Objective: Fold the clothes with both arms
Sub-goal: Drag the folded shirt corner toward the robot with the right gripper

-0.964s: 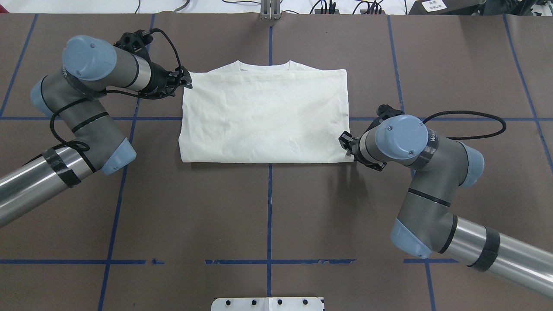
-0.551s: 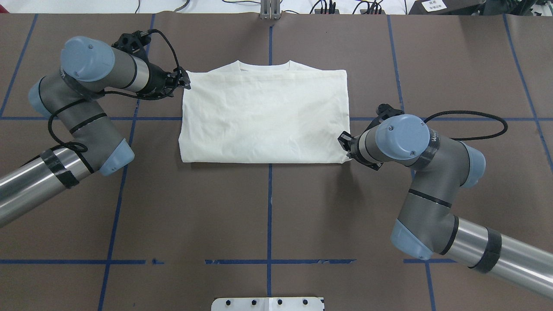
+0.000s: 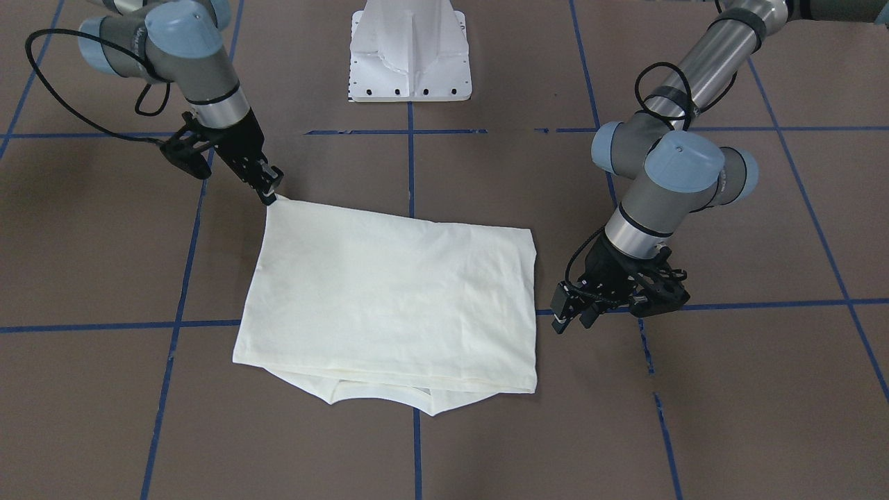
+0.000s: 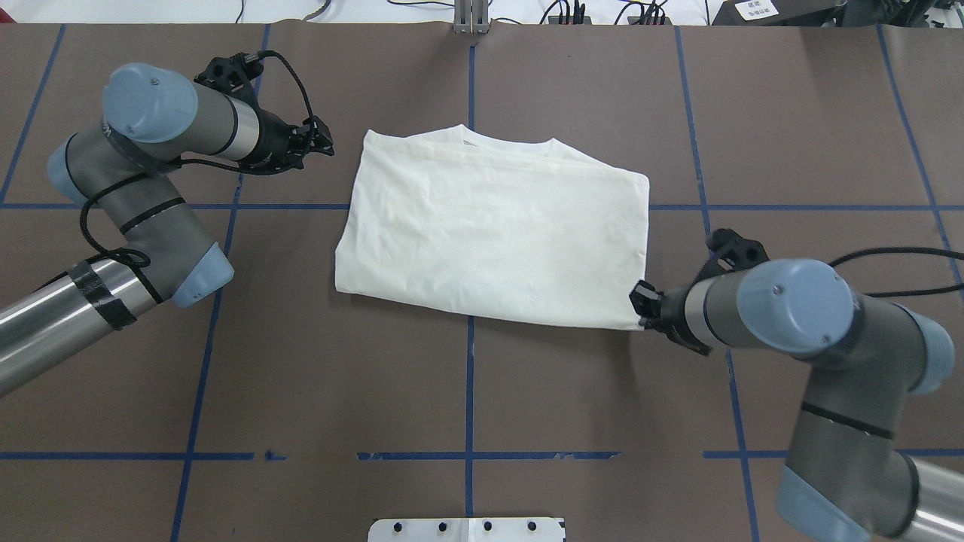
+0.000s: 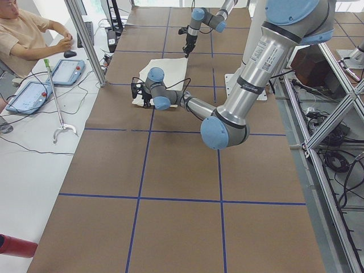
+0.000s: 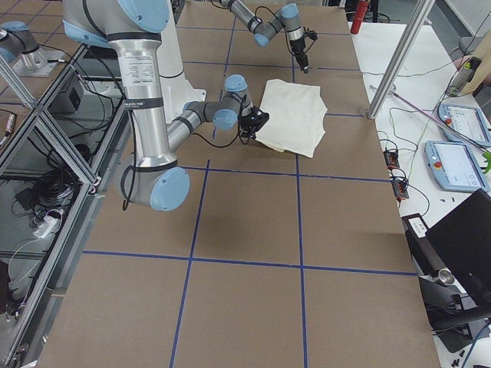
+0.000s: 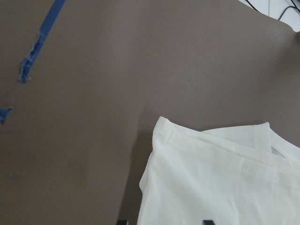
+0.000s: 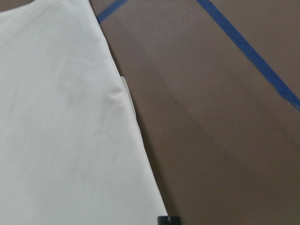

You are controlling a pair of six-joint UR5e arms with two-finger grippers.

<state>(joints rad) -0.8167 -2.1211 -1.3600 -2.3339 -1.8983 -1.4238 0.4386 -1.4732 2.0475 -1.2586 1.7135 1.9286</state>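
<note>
The cream shirt [image 4: 489, 226] lies folded and plain side up on the brown table, skewed, with its collar at the far edge. It also shows in the front view [image 3: 396, 292]. My right gripper [image 4: 640, 307] is shut on the shirt's near right corner, and the front view shows it pinching that corner [image 3: 271, 193]. My left gripper [image 4: 325, 141] is open and empty, a short gap left of the shirt's far left corner; the front view shows the gap too [image 3: 571, 314]. The left wrist view shows that corner [image 7: 220, 183] ahead of the spread fingertips.
The white pedestal base [image 4: 467, 529] stands at the table's near edge. Blue tape lines [image 4: 468, 376] cross the brown mat. In the exterior left view an operator [image 5: 28, 34] sits beyond the table's far side with tablets [image 5: 65, 71].
The right gripper has pulled the near right corner rightward and toward the robot. The shirt slid right and turned. Its far left corner has come away from the left gripper, which stayed put.
</note>
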